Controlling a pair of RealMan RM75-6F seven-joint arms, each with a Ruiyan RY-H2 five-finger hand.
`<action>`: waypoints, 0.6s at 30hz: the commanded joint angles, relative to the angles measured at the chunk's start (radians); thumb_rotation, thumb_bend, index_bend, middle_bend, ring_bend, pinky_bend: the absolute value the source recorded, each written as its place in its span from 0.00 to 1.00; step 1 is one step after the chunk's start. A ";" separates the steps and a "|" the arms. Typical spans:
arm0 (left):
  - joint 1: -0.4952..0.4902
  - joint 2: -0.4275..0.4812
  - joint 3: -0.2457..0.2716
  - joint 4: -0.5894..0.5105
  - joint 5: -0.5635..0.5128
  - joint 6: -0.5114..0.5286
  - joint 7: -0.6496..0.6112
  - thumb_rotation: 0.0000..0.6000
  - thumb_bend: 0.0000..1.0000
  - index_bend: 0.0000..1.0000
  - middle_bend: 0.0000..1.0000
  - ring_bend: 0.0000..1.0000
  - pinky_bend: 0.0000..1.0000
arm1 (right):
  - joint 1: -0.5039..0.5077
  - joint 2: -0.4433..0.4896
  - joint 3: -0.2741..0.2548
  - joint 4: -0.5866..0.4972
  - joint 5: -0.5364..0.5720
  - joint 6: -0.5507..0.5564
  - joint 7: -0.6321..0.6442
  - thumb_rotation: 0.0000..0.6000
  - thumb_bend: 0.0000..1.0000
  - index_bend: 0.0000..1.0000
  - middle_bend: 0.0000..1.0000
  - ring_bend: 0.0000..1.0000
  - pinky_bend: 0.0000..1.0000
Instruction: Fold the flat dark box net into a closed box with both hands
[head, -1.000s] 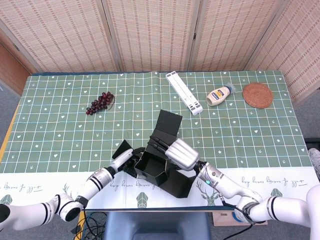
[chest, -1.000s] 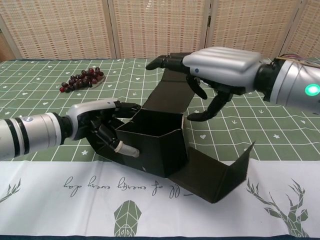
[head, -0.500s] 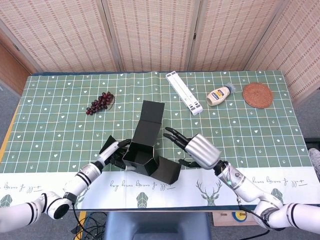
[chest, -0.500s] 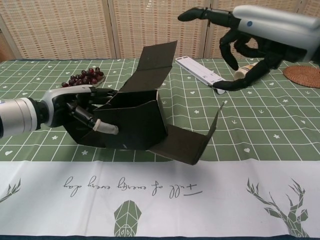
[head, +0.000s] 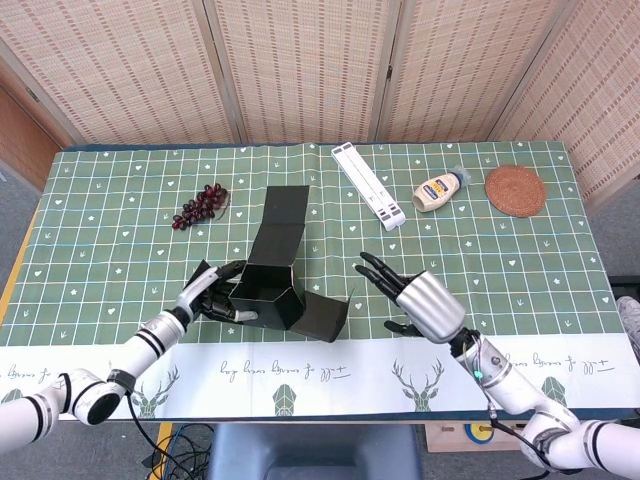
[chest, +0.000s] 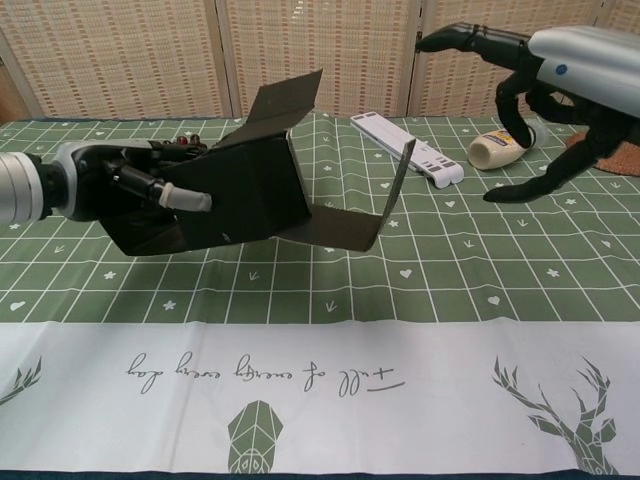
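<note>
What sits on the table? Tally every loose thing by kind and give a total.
Bunch of grapes: 1
White tray: 1
Squeeze bottle: 1
Woven coaster: 1
Total: 4

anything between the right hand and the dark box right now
Nothing: in the head view only bare green tablecloth separates the right hand from the dark box, whose nearest flap stands up toward it.

Grapes (head: 200, 206), white tray (head: 368, 185), mayonnaise bottle (head: 441, 189), woven coaster (head: 516, 190)
</note>
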 joint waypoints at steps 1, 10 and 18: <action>-0.003 0.018 -0.013 -0.015 -0.011 -0.015 -0.015 1.00 0.10 0.21 0.25 0.59 0.90 | -0.006 -0.067 0.018 0.030 -0.002 0.006 -0.080 1.00 0.06 0.00 0.00 0.67 0.91; 0.004 0.066 -0.039 -0.063 -0.029 -0.048 -0.056 1.00 0.10 0.20 0.25 0.59 0.90 | -0.010 -0.246 0.059 0.145 -0.021 0.069 -0.165 1.00 0.00 0.00 0.00 0.64 0.91; 0.012 0.102 -0.047 -0.100 -0.011 -0.065 -0.083 1.00 0.10 0.20 0.25 0.59 0.90 | 0.019 -0.398 0.092 0.301 -0.043 0.112 -0.155 1.00 0.02 0.00 0.00 0.60 0.91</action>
